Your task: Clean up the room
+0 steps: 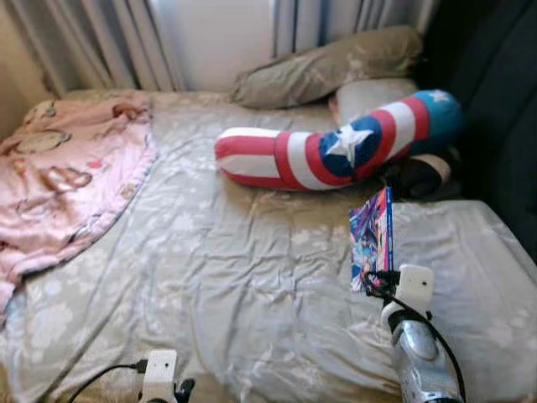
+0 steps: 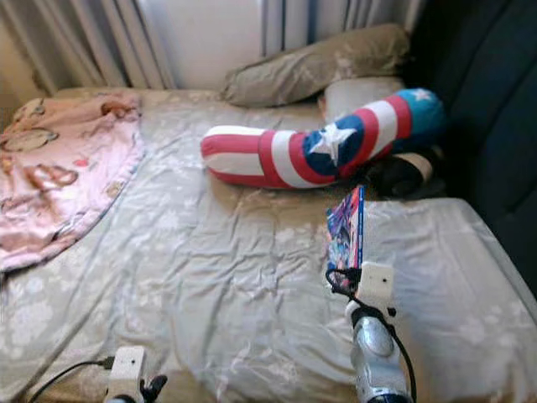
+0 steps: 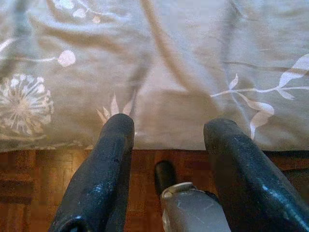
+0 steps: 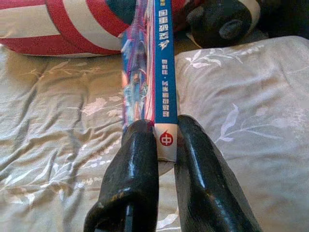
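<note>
The right claw [image 4: 166, 140] pinches the book [image 4: 159, 72] near the striped pillow [image 1: 336, 147]. Squeeze tight, lift slowly. The left claw [image 3: 166, 137] is spread.

A bed [image 1: 210, 277] in floral grey sheets stands below bright curtains [image 1: 109, 42].

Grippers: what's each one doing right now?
Left gripper: open, holding nothing, at the bed's edge.
Right gripper: shut on the book.
</note>
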{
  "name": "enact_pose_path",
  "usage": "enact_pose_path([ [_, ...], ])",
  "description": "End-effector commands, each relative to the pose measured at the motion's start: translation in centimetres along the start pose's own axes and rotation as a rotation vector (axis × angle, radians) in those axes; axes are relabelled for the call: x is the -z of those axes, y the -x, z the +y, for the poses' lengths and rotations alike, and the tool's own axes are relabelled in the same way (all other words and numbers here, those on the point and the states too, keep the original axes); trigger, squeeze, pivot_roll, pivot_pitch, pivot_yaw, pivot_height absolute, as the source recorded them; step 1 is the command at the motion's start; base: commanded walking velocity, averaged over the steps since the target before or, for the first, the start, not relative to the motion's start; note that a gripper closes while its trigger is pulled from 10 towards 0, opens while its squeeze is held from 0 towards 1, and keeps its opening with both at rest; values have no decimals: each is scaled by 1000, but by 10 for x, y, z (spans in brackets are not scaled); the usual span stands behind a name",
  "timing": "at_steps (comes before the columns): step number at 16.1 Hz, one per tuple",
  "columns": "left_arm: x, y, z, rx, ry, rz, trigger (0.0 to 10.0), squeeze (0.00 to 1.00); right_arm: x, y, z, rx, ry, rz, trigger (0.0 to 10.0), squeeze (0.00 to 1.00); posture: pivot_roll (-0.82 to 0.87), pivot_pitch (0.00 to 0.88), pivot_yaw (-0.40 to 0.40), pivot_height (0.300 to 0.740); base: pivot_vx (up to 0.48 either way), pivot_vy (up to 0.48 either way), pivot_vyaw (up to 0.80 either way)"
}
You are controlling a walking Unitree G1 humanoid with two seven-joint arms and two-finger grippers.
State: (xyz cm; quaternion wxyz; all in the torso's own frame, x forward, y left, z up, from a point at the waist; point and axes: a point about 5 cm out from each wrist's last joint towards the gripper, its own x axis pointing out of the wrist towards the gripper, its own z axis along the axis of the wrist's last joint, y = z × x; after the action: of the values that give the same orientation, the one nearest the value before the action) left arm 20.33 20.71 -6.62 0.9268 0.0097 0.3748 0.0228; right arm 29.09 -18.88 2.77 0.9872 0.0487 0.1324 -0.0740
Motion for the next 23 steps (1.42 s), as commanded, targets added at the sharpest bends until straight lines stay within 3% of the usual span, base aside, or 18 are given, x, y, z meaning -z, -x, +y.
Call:
enact_pose_path([
  [1, 9, 3, 3, -6, -9, 35, 10000, 0, -7, -2, 4, -28, -24, -32, 10000, 0, -27, 85, -2, 740, 0, 0, 0],
  [2, 9, 3, 2, -5, -8, 35, 10000, 0, -8, -1, 12, -95, -74, -35, 10000, 0, -28, 86, -2, 740, 0, 0, 0],
  [4, 10, 3, 2, -5, -8, 36, 10000, 0, -6, 0, 18, -137, -23, -26, 10000, 0, -31, 87, -2, 740, 0, 0, 0],
  [11, 8, 2, 1, -3, -4, 27, 10000, 0, -2, -1, 15, -128, 131, 13, 10000, 0, -31, 80, -3, 740, 0, 0, 0],
  [15, -3, 0, -1, -2, 13, -26, 10000, 0, 0, 1, 24, -175, 107, 12, 10000, 0, -27, 72, -1, 691, 0, 0, 0],
  [17, -36, -4, 1, -33, 72, -200, 10000, 0, -1, 3, 28, -203, 78, -4, 10000, 0, -35, 74, 1, 691, 0, 0, 0],
  [18, -43, -5, 0, -34, 88, -234, 10000, 0, 0, 3, 28, -206, 80, -3, 10000, 0, -34, 75, 1, 691, 0, 0, 0],
  [20, -85, -6, -8, -8, 118, -423, 10000, 0, 4, 4, 29, -231, 74, 23, 10000, 0, -24, 79, -1, 691, 0, 0, 0],
  [23, -106, -1, -13, 21, 93, -565, 10000, 0, 2, 6, 36, -282, 63, 4, 10000, 0, -28, 81, 4, 691, 0, 0, 0],
])
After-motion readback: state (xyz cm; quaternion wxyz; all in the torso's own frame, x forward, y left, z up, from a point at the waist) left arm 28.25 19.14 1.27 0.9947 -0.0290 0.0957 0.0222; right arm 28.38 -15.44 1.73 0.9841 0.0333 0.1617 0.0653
